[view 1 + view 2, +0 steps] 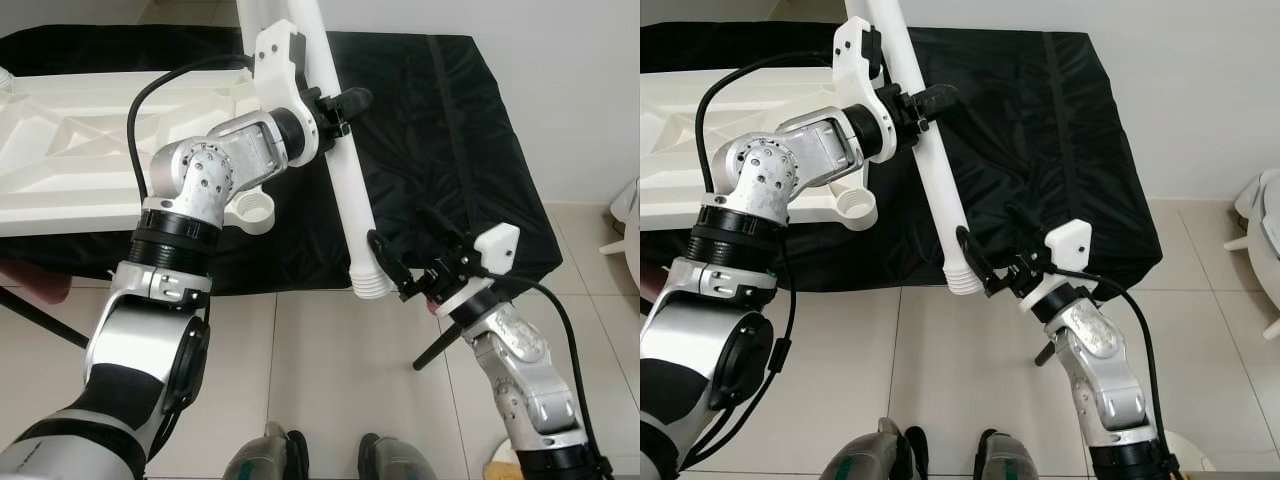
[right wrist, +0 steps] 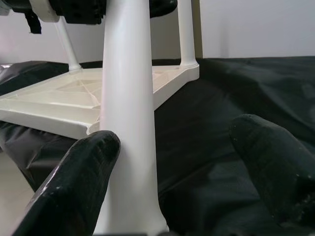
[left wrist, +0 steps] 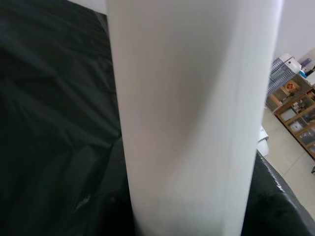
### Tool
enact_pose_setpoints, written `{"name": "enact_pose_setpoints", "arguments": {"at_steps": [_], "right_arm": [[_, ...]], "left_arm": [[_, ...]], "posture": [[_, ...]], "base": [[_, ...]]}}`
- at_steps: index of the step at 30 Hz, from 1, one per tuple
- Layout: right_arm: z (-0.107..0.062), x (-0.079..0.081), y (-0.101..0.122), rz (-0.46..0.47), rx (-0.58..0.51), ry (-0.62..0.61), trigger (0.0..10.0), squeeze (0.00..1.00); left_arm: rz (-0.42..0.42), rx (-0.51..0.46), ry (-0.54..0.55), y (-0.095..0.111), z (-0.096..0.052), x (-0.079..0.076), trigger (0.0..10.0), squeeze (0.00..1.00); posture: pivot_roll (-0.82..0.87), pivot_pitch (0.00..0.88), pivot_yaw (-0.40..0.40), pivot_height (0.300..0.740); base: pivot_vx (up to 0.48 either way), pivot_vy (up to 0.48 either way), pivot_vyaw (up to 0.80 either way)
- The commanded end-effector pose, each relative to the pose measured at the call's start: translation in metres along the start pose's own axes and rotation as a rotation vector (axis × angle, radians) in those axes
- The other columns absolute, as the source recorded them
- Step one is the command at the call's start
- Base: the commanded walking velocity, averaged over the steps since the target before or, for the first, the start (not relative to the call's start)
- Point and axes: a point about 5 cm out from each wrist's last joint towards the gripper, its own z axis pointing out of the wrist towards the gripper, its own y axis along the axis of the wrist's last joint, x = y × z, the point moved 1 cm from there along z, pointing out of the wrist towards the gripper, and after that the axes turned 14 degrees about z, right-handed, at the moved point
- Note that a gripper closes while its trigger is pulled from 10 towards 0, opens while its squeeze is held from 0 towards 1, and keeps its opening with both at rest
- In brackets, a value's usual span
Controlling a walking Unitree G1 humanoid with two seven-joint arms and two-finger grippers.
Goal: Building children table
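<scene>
I see a bench (image 1: 470, 150) draped in black cloth, standing on a pale tiled floor (image 1: 320, 380). On its left part lies the white plastic tabletop (image 1: 70, 140) of the children's table, underside up, its ribbing showing. At its near corner a round threaded socket (image 1: 256, 212) juts out over the cloth. In the right wrist view, two legs already stand upright from the far corners of that tabletop.

The loose white table leg (image 1: 335, 150) runs slantwise from the top of the head view down toward me, its ribbed threaded end (image 1: 371, 282) hanging just past the bench's front edge, above the floor. It sits just to the right of the socket and apart from it.

My left pincer (image 1: 335, 108) grips the leg on its upper half, black fingers closed around the tube; the left wrist camera looks straight along the white shaft with black cloth behind it.

My right pincer (image 1: 405, 255) is at the lower end of the leg, spread open. One finger (image 2: 78, 187) lies beside the tube near the threaded end, and I cannot tell if it touches; the other finger (image 2: 275, 167) stands well clear on the far side, with black cloth showing in the gap.

At the bottom of the head view I see the robot's two feet (image 1: 330, 460) on the tiles.
</scene>
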Motion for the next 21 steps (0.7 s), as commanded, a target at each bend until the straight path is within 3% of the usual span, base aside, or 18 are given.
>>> {"name": "enact_pose_setpoints", "arguments": {"at_steps": [1, 2, 3, 5, 8, 10, 14, 21], "right_arm": [[0.004, -0.002, 0.004, 0.011, 0.057, 0.03, 10.0, 0.0], [0.004, -0.002, 0.004, 0.011, 0.057, 0.03, 10.0, 0.0], [0.008, -0.006, 0.004, 0.013, 0.158, 0.081, 10.0, 0.0], [0.008, -0.006, 0.004, 0.013, 0.158, 0.081, 10.0, 0.0], [0.017, -0.02, 0.009, 0.069, 0.376, 0.18, 10.0, 0.0], [0.017, -0.02, 0.009, 0.069, 0.376, 0.18, 10.0, 0.0], [0.027, -0.025, 0.024, 0.114, 0.478, 0.241, 10.0, 0.0], [0.034, -0.027, 0.026, 0.106, 0.525, 0.261, 10.0, 0.0]], "left_arm": [[0.052, -0.093, -0.403, 0.007, -0.006, -0.031, 10.0, 0.0], [0.052, -0.093, -0.403, 0.007, -0.006, -0.031, 10.0, 0.0], [0.087, -0.093, -0.424, 0.006, -0.008, -0.041, 10.0, 0.0], [0.087, -0.093, -0.424, 0.006, -0.008, -0.041, 10.0, 0.0], [0.177, -0.1, -0.472, 0.004, -0.01, -0.065, 10.0, 0.0], [0.177, -0.1, -0.472, 0.004, -0.01, -0.065, 10.0, 0.0], [0.225, -0.108, -0.493, 0.002, -0.014, -0.077, 10.0, 0.0], [0.231, -0.117, -0.509, 0.003, -0.015, -0.084, 10.0, 0.0]], "posture": [[-0.04, 0.087, 0.052, 0.74], [-0.04, 0.087, 0.052, 0.74], [-0.03, 0.082, 0.043, 0.74], [-0.03, 0.082, 0.043, 0.74], [-0.02, 0.069, 0.026, 0.74], [-0.02, 0.069, 0.026, 0.74], [-0.02, 0.065, 0.018, 0.74], [-0.02, 0.072, 0.015, 0.74]], "base": [[0.0, 0.0, 0.0], [0.0, 0.0, 0.0], [0.0, 0.0, 0.0], [0.0, 0.0, 0.0], [0.0, 0.0, 0.0], [0.0, 0.0, 0.0], [0.0, 0.0, 0.0], [0.0, 0.0, 0.0]]}}
